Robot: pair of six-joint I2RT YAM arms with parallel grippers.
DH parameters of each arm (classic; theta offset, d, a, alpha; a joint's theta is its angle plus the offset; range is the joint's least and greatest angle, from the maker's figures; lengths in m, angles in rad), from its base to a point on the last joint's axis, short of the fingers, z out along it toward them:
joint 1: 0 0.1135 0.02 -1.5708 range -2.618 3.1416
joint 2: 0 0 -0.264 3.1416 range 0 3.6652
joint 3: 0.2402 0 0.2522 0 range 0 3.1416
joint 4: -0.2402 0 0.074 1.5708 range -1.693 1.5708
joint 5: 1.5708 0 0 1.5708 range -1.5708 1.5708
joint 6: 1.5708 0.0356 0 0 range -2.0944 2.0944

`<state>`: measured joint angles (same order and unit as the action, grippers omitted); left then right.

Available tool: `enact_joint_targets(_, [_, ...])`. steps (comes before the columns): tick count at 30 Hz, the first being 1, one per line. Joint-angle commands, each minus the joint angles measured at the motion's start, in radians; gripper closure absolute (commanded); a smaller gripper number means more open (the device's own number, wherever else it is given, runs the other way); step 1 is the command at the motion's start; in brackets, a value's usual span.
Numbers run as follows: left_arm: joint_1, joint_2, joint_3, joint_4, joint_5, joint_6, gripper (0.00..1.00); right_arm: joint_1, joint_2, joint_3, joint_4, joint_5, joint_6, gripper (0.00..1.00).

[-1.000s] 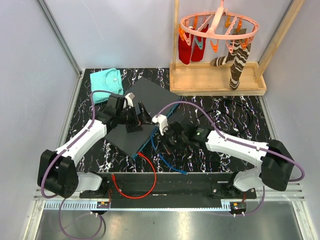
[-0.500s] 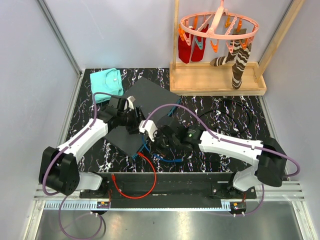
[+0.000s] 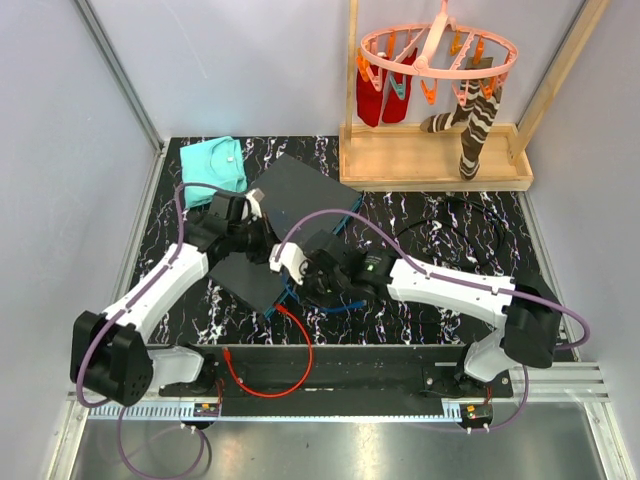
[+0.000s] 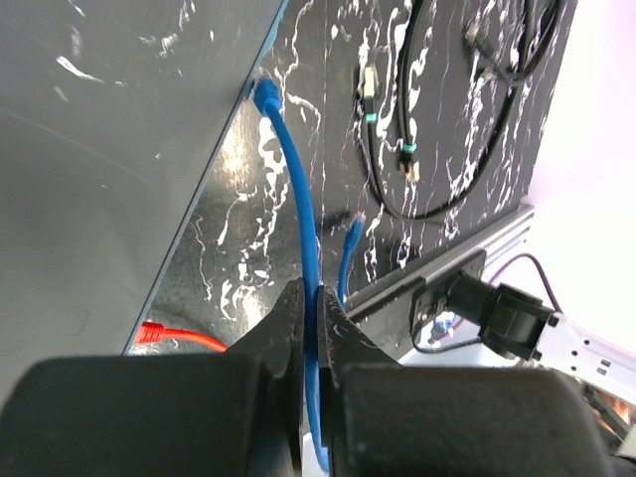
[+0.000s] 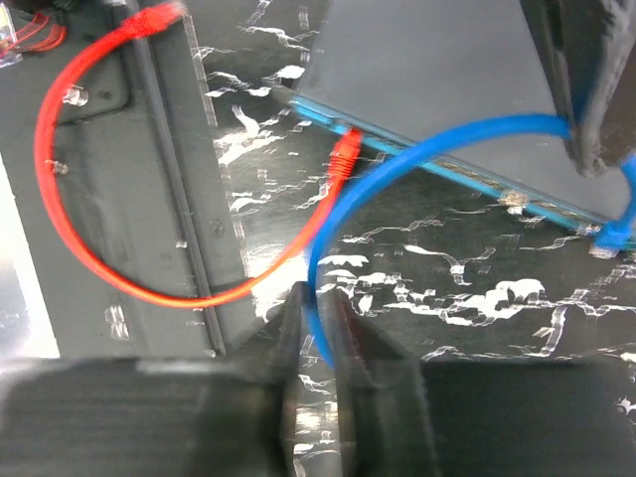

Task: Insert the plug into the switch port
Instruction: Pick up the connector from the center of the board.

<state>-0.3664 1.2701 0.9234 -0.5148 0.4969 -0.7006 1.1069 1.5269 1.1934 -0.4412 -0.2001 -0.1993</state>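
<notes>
The switch point(image 3: 290, 195) is a flat dark grey box lying at an angle, with a teal edge point(image 5: 467, 177). A blue cable point(image 4: 298, 189) ends in a blue plug point(image 4: 264, 96) that lies right at that edge; whether it sits in a port is unclear. My left gripper point(image 4: 310, 288) is shut on the blue cable, a short way behind the plug. My right gripper point(image 5: 320, 293) has its jaws slightly parted, with a lower loop of the same cable point(image 5: 397, 164) running between them. In the top view the left gripper point(image 3: 265, 250) and the right gripper point(image 3: 305, 285) stand close together at the switch's near edge.
A red cable point(image 3: 290, 350) loops over the near rail, and its plug point(image 5: 345, 154) touches the switch's edge. Black cables point(image 3: 470, 225) lie to the right. A folded teal cloth point(image 3: 213, 160) lies at the back left. A wooden rack point(image 3: 435, 160) with hanging socks stands at the back right.
My left gripper has shut on the blue cable. The right arm has moved left towards the switch's near edge, and its jaws have parted a little.
</notes>
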Motion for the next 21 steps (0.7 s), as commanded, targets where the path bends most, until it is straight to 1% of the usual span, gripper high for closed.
enact_joint_targets(1, [0.029, -0.130, 0.025, 0.019, -0.110, 0.029, 1.00, 0.002, 0.016, 0.071, 0.027, 0.144, -0.011, 0.68])
enact_joint_targets(2, [0.040, -0.176, 0.014, 0.031, -0.136, 0.017, 1.00, 0.001, 0.025, 0.080, 0.027, 0.175, 0.010, 0.63])
enact_joint_targets(3, [0.052, -0.201, -0.018, 0.045, -0.183, 0.009, 1.00, 0.001, 0.032, 0.084, 0.027, 0.203, 0.024, 0.55])
enact_joint_targets(4, [0.075, -0.246, -0.038, 0.077, -0.210, 0.000, 1.00, -0.002, 0.038, 0.087, 0.027, 0.276, 0.040, 0.52])
enact_joint_targets(5, [0.083, -0.268, -0.061, 0.094, -0.245, -0.019, 1.00, -0.018, 0.047, 0.092, 0.027, 0.293, 0.078, 0.49])
enact_joint_targets(6, [0.086, -0.288, -0.110, 0.111, -0.308, -0.033, 1.00, -0.030, 0.047, 0.092, 0.027, 0.307, 0.109, 0.42])
enact_joint_targets(8, [0.087, -0.333, -0.159, 0.163, -0.333, -0.080, 1.00, -0.070, 0.044, 0.089, 0.035, 0.324, 0.202, 0.36])
enact_joint_targets(9, [0.089, -0.347, -0.210, 0.180, -0.340, -0.100, 1.00, -0.082, 0.039, 0.083, 0.042, 0.333, 0.254, 0.30])
enact_joint_targets(10, [0.087, -0.371, -0.234, 0.206, -0.345, -0.121, 1.00, -0.099, 0.030, 0.074, 0.061, 0.356, 0.294, 0.28])
enact_joint_targets(11, [0.089, -0.383, -0.282, 0.214, -0.360, -0.152, 1.00, -0.128, 0.016, 0.051, 0.070, 0.367, 0.383, 0.26])
enact_joint_targets(12, [0.087, -0.397, -0.306, 0.220, -0.372, -0.166, 1.00, -0.148, 0.010, 0.038, 0.088, 0.379, 0.430, 0.26])
enact_joint_targets(13, [0.089, -0.426, -0.329, 0.223, -0.385, -0.181, 1.00, -0.165, -0.002, 0.025, 0.097, 0.380, 0.539, 0.26])
enact_joint_targets(15, [0.087, -0.462, -0.395, 0.223, -0.419, -0.215, 1.00, -0.200, -0.010, -0.026, 0.122, 0.381, 0.641, 0.26])
enact_joint_targets(16, [0.087, -0.500, -0.414, 0.222, -0.431, -0.224, 1.00, -0.202, -0.014, -0.041, 0.127, 0.389, 0.722, 0.27])
enact_joint_targets(17, [0.089, -0.520, -0.449, 0.217, -0.455, -0.246, 1.00, -0.202, -0.016, -0.064, 0.125, 0.398, 0.754, 0.27])
enact_joint_targets(19, [0.087, -0.579, -0.478, 0.205, -0.475, -0.269, 1.00, -0.203, -0.020, -0.087, 0.125, 0.398, 0.845, 0.27])
enact_joint_targets(21, [0.087, -0.621, -0.511, 0.191, -0.494, -0.278, 1.00, -0.203, -0.027, -0.123, 0.116, 0.422, 0.900, 0.28])
